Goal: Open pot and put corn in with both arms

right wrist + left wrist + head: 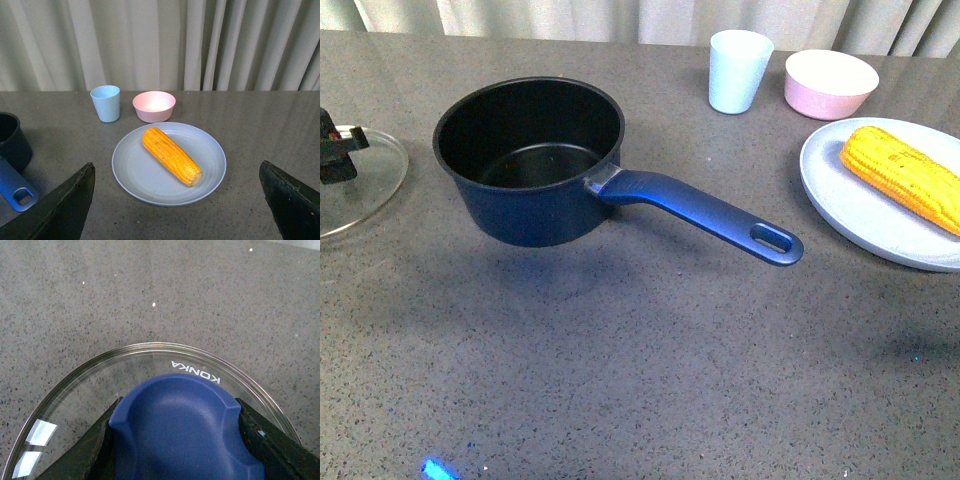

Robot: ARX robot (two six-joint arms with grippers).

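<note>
The navy-blue pot (530, 165) stands open on the grey table, black inside and empty, its long handle (705, 213) pointing right. My left gripper (338, 150) is shut on the blue knob (185, 435) of the glass pot lid (365, 185), which is at the far left edge, left of the pot. The yellow corn (905, 175) lies on a pale plate (865, 215) at the right. In the right wrist view the corn (171, 155) lies on the plate (135, 170) ahead of my open, empty right gripper (177, 200). The pot's edge (11, 142) shows there too.
A pale blue cup (738, 70) and a pink bowl (830, 83) stand at the back right, behind the plate. Curtains hang behind the table's far edge. The right arm is out of the front view.
</note>
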